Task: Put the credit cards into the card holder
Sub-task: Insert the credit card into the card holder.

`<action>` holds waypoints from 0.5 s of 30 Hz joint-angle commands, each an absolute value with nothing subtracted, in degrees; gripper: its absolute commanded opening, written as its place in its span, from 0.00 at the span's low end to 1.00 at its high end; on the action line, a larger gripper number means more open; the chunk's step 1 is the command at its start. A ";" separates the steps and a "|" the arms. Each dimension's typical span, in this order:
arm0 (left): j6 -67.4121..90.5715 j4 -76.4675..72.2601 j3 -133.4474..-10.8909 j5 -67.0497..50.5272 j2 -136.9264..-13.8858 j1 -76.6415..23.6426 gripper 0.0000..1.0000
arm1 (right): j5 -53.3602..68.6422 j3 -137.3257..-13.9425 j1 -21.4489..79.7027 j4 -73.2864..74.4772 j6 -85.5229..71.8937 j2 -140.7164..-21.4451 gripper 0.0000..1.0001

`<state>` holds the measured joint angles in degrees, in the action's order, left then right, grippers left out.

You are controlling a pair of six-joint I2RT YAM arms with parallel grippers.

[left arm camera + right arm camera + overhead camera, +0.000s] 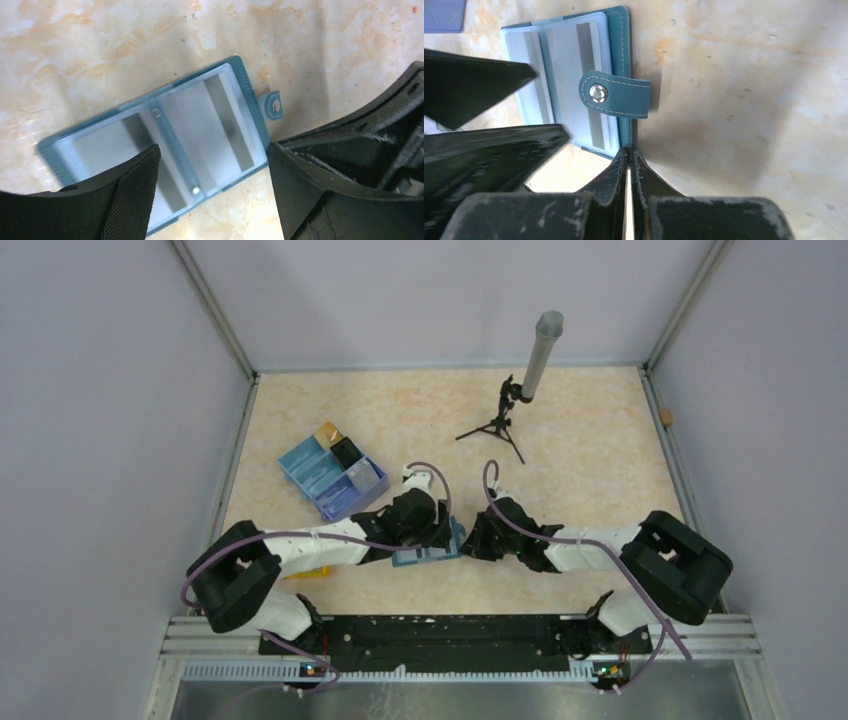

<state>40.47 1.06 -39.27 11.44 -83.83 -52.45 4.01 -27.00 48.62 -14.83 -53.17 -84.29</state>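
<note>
Card holder (428, 556) lies open on table, centre of top view, btwn grippers. L gripper (212, 147) spread over it; R gripper (628, 152) pressed together at its edge. Risk: R tips shove holder, sleeves misalign.

The card holder (200, 125) is teal with pale stitching, light blue inside with grey stripes, its snap (597, 93) silver. The table (580, 440) is beige, marbled with orange. At ten o'clock, a blue tray (303, 483).

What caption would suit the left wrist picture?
Left hand, open, over the unfolded teal card holder lying flat on the table.
</note>
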 commanded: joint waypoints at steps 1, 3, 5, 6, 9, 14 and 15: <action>39.78 6.45 -40.62 11.98 -75.31 -50.81 0.80 | -2.91 -27.34 48.65 -2.75 -51.10 -80.52 0.00; 40.38 9.26 -39.60 10.16 -72.43 -49.29 0.82 | -4.48 -28.07 48.66 -0.30 -49.87 -78.64 0.03; 41.36 11.36 -37.52 8.15 -69.98 -47.65 0.82 | -5.39 -28.48 48.66 2.96 -47.64 -75.78 0.16; 41.84 11.78 -36.28 7.24 -68.96 -46.91 0.82 | -5.47 -28.61 48.68 3.74 -46.41 -74.24 0.23; 42.87 11.11 -32.45 3.85 -66.14 -44.76 0.82 | -5.43 -29.84 48.99 6.54 -43.14 -68.96 0.37; 44.21 8.61 -29.15 1.78 -64.84 -43.84 0.80 | -6.26 -34.20 52.84 9.70 -39.79 -65.56 0.38; 44.43 8.21 -28.76 1.45 -65.01 -43.40 0.79 | -6.40 -35.33 53.76 9.73 -39.53 -65.96 0.37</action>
